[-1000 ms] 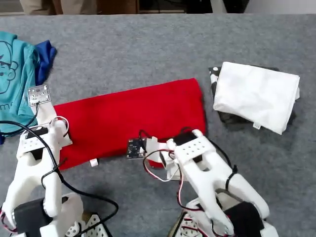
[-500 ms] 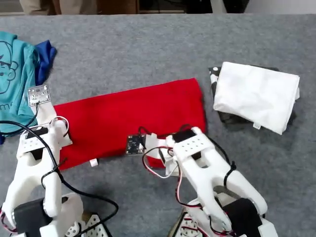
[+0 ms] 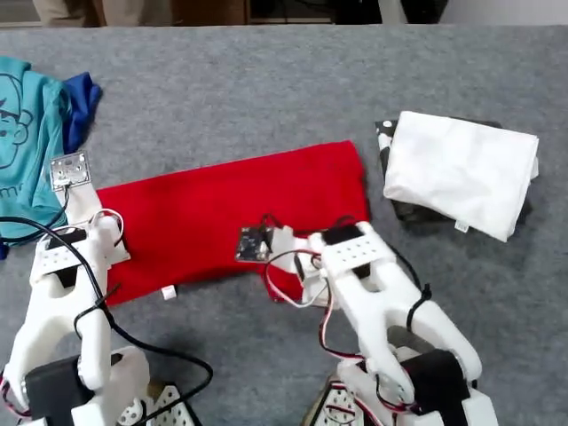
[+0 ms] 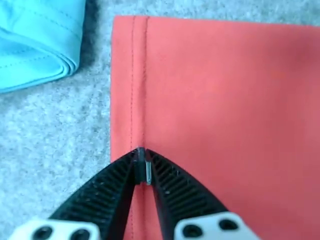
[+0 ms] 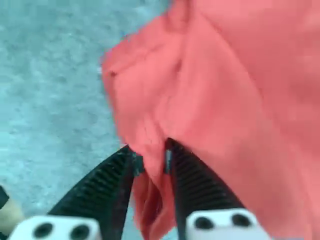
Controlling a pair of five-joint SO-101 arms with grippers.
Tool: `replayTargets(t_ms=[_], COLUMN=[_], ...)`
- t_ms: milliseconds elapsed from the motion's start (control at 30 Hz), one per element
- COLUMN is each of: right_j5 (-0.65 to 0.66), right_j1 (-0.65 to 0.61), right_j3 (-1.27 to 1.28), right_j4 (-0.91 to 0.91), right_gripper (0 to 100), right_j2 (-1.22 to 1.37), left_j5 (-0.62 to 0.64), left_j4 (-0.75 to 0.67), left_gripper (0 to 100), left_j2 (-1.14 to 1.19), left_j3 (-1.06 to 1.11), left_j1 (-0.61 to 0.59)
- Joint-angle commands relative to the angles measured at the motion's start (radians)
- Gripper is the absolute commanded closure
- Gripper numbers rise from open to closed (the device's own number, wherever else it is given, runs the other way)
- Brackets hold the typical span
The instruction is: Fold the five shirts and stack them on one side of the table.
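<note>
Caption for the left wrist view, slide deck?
Left gripper rests shut on the red shirt at its hem; teal shirt lies beside it.

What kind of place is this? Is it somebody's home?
Probably a robot lab, not a home: two white arms with bare wires at a grey felt table, handling a red shirt near a folded white shirt.

The table [image 3: 266, 80] spreads wide in front of me, covered from edge to edge in a grey felt-like cover [image 3: 497, 293] with a fuzzy, slightly mottled nap. Its far edge runs straight across. Just past that edge stands a brown panel [image 3: 213, 11], then a dark gap [image 3: 311, 11], and a pale surface [image 3: 506, 9] at the far right corner. The light is soft and even, leaving only faint shadows on the grey.
</note>
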Motion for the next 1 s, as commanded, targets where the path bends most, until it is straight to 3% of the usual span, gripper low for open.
replayTargets(t_ms=[0,333,500,800,967], right_j5=[-0.008,-0.005,0.003,0.153,0.224], right_j1=[0.042,0.039,0.041,0.044,0.056], right_j3=[-0.065,-0.456,-0.848,-1.63,-1.954], right_j4=[0.002,0.235,0.44,0.778,0.816], right_gripper=[99.7,99.7,99.7,99.6,98.8], right_j2=[0.012,0.269,0.432,0.934,1.159], left_j5=[-0.002,-0.002,-0.002,-0.002,-0.002], left_j4=[-0.014,-0.014,-0.014,-0.014,-0.014], left_gripper=[98,98,98,98,98], left_j2=[-0.004,-0.004,-0.004,-0.004,-0.004], left_j3=[-0.005,-0.005,-0.005,-0.005,-0.005], left_j1=[-0.006,-0.006,-0.006,-0.006,-0.006])
